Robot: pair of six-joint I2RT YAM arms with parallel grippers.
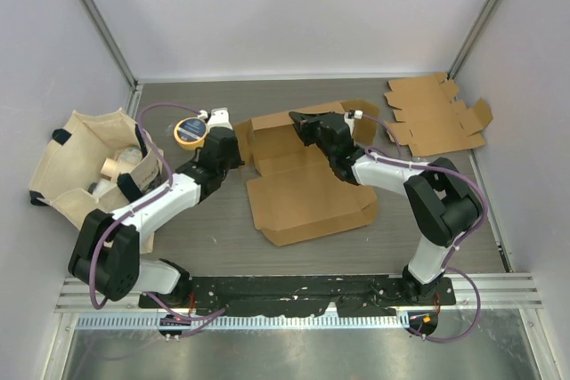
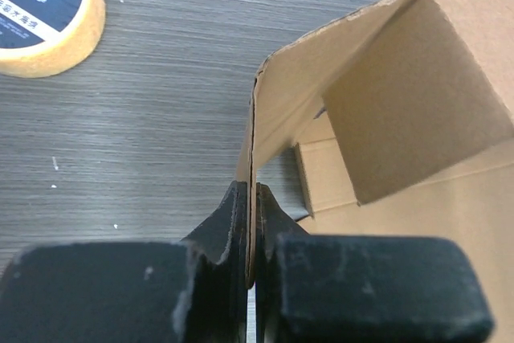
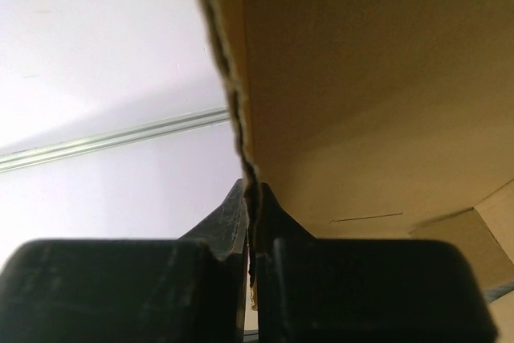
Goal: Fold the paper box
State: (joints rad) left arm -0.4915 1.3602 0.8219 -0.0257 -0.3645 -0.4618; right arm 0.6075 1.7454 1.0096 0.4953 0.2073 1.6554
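The brown paper box (image 1: 303,186) lies partly unfolded in the middle of the table. My left gripper (image 1: 233,150) is at its left edge, shut on a side flap (image 2: 254,162) that stands upright between the fingers. My right gripper (image 1: 301,124) is at the box's back edge, shut on a raised panel (image 3: 249,174) of the paper box whose torn-looking edge runs up between the fingers. The box's inner walls (image 2: 418,86) rise to the right of the left gripper.
A roll of tape (image 1: 189,130) lies just left of the box, also in the left wrist view as the tape roll (image 2: 44,18). A cloth bag (image 1: 93,166) with items stands at the left. A second flat cardboard blank (image 1: 436,116) lies at the back right.
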